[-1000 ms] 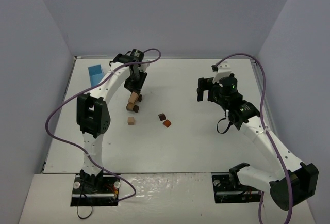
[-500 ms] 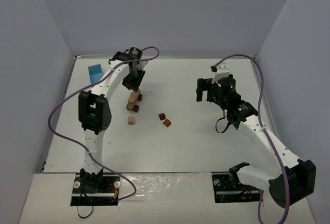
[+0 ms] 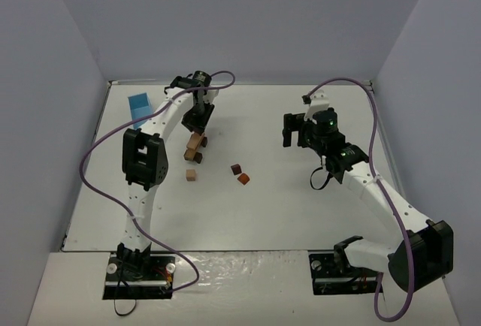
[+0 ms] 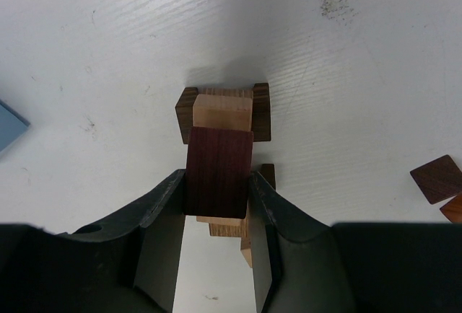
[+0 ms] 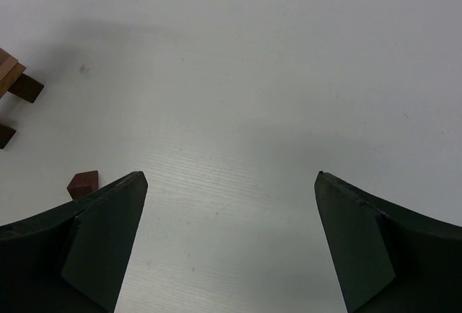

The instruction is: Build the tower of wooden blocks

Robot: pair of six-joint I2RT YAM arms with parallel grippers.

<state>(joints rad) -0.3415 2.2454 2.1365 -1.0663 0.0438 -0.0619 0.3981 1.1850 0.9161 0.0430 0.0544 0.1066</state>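
Tower (image 3: 195,146) stands on the far-left part of the worktop (image 3: 301,213). Left fingers (image 4: 162,205) clenched on dark reddish block (image 4: 219,172), directly above tower. Right fingers (image 5: 101,234) spread wide, holding nothing. Three loose blocks (image 3: 192,176) lie nearby.

Soft, even overhead light fills the top external view. The white table (image 3: 301,213) is bright, with wet-looking glare along its near strip at 6 o'clock. In the left wrist view the tower (image 4: 224,107) throws a diffuse grey shadow toward 12 o'clock. The dark red block (image 4: 219,172) is sharp, and the left gripper (image 4: 215,181) at 6 o'clock is nearly black. In the right wrist view the right gripper (image 5: 231,177) is underexposed at 5 and 7 o'clock.
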